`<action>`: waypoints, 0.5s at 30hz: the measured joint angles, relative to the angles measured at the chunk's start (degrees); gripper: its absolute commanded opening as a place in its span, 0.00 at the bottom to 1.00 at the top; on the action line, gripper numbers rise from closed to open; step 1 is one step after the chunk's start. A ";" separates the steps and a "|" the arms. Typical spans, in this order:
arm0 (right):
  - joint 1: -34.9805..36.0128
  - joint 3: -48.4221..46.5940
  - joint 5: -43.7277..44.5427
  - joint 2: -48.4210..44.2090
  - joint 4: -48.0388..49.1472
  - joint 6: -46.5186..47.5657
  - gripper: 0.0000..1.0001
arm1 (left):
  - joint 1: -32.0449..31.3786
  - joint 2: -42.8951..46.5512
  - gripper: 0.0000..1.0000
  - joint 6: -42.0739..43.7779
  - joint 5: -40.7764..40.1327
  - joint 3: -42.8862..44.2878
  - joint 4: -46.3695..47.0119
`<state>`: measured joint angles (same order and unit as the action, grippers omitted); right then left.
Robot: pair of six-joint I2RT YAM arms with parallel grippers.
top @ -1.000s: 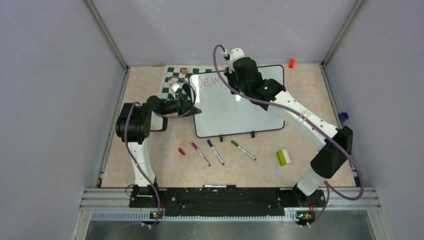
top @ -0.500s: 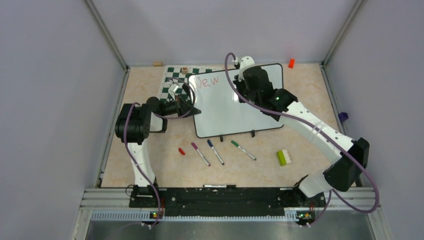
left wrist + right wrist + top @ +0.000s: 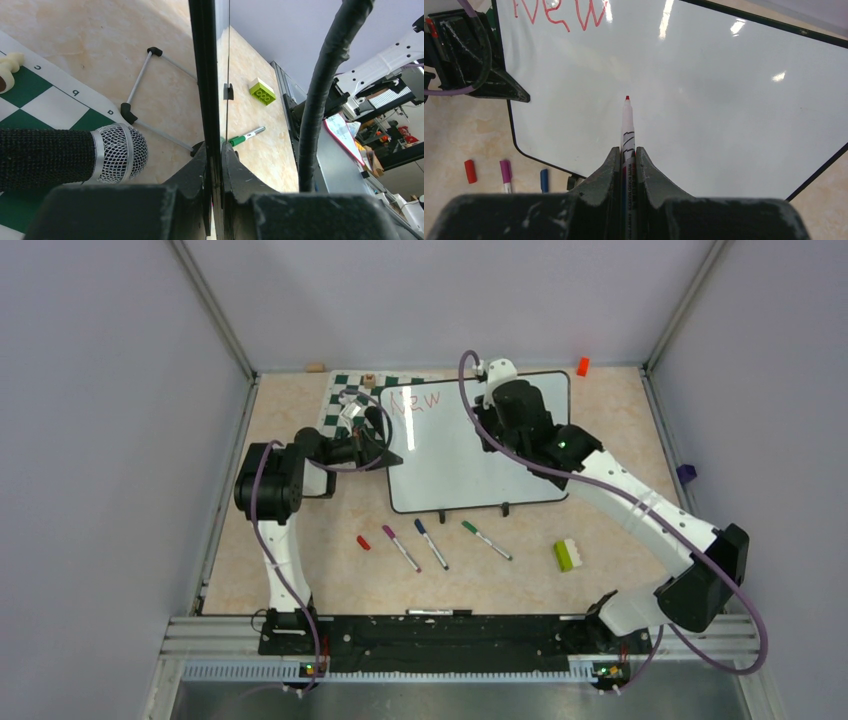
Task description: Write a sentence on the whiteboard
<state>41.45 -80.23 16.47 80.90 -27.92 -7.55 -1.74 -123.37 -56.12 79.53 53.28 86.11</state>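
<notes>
The whiteboard (image 3: 450, 455) stands tilted on its two black feet in mid-table. Only the red word "New" (image 3: 416, 400) is written, at its top left; it also shows in the right wrist view (image 3: 559, 12). My left gripper (image 3: 385, 458) is shut on the board's left edge (image 3: 207, 75), seen edge-on in the left wrist view. My right gripper (image 3: 492, 425) is shut on a red-tipped marker (image 3: 626, 125). The marker's tip hovers over the bare middle of the board (image 3: 704, 85), below and right of "New".
A green-and-white chessboard mat (image 3: 345, 400) lies behind the board's left end. A red cap (image 3: 363, 542), purple (image 3: 400, 547), blue (image 3: 431, 543) and green (image 3: 486, 540) markers lie in front of the board. A green-and-white brick (image 3: 568, 554) lies at the right. An orange piece (image 3: 582, 366) sits at the back.
My right arm has shifted a little to the right and toward the front, over the board. My left gripper has kept its hold on the board.
</notes>
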 measured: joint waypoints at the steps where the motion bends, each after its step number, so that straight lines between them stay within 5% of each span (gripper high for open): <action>1: 0.00 0.37 0.00 -0.26 -0.04 -0.13 0.00 | -0.02 -0.02 0.00 -0.07 0.11 0.15 0.02; 15: 0.00 3.32 0.09 -4.22 -0.33 -1.03 0.00 | -0.09 0.00 0.00 0.48 0.02 -0.24 0.07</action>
<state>41.45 -76.90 16.56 76.69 -28.25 -8.58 -1.83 -123.37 -55.64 79.55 53.04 86.17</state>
